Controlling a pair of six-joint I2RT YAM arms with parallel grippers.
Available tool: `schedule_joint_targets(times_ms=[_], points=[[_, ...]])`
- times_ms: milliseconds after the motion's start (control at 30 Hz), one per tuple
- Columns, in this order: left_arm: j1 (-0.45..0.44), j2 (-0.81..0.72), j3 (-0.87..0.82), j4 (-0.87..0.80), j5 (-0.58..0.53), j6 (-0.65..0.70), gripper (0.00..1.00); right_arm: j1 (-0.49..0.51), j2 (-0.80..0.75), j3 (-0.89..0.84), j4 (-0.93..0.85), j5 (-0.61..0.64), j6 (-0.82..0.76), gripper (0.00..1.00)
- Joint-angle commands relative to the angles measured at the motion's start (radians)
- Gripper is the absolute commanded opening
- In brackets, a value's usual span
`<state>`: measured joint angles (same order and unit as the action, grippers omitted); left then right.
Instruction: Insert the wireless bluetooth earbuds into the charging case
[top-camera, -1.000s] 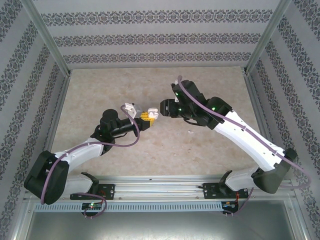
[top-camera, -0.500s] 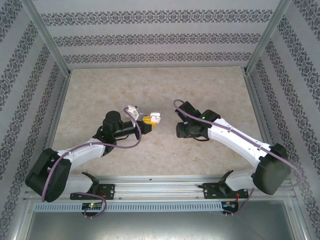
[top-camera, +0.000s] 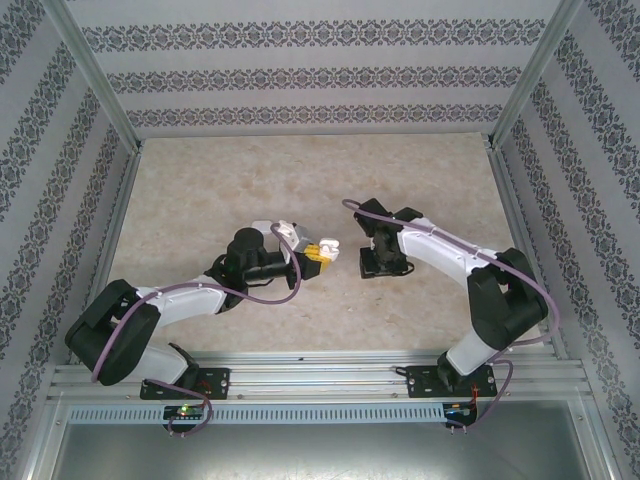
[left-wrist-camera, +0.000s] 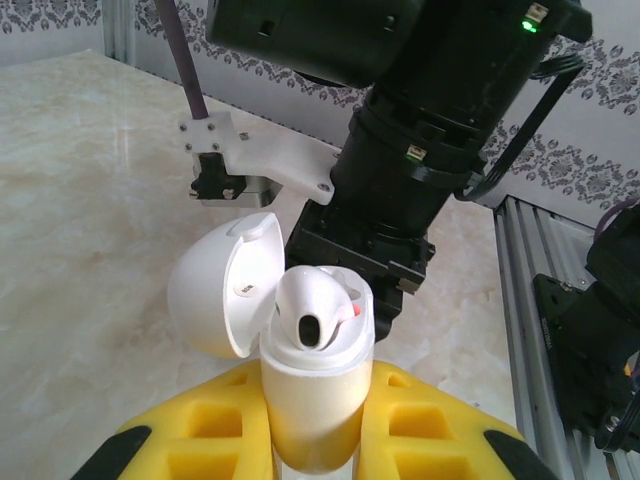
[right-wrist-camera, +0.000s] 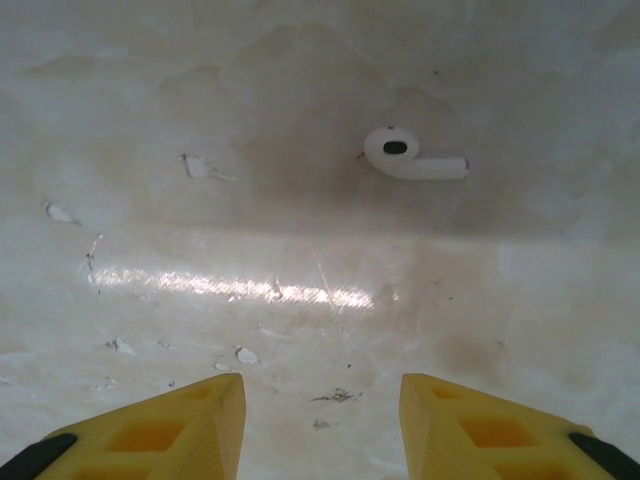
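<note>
Case pinched in left hand, lid open; right hand spread — empty, loose earbud ahead.

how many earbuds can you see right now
2. One earbud sits in the open charging case gripped by the left claw; a second earbud lies on the table under the open right claw. Others may be hidden by the arms.

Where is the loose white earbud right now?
In the right wrist view, the small white plastic earbud lies on the pale marble-look table, ahead of the right gripper and slightly right of the gap between its open yellow jaws.
</note>
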<state>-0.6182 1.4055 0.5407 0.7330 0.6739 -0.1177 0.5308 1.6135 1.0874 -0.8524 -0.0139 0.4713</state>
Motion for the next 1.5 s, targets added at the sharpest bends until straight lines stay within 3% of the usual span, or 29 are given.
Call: schedule_joint_targets(times_ms=[0, 367, 833, 1467], points=[[-0.021, -0.018, -0.019, 0.024, -0.036, 0.018, 0.0, -0.033, 0.053, 0.051, -0.016, -0.041, -0.061, 0.45], [-0.026, -0.044, 0.009, -0.116, -0.063, 0.083, 0.0, -0.083, 0.199, 0.182, -0.054, 0.001, -0.131, 0.44], [-0.026, -0.046, 0.02, -0.138, -0.073, 0.089, 0.0, -0.135, 0.365, 0.281, -0.085, -0.018, -0.189, 0.44], [-0.027, -0.053, 0.036, -0.172, -0.08, 0.106, 0.0, -0.132, 0.369, 0.246, -0.103, -0.044, -0.183, 0.34]])
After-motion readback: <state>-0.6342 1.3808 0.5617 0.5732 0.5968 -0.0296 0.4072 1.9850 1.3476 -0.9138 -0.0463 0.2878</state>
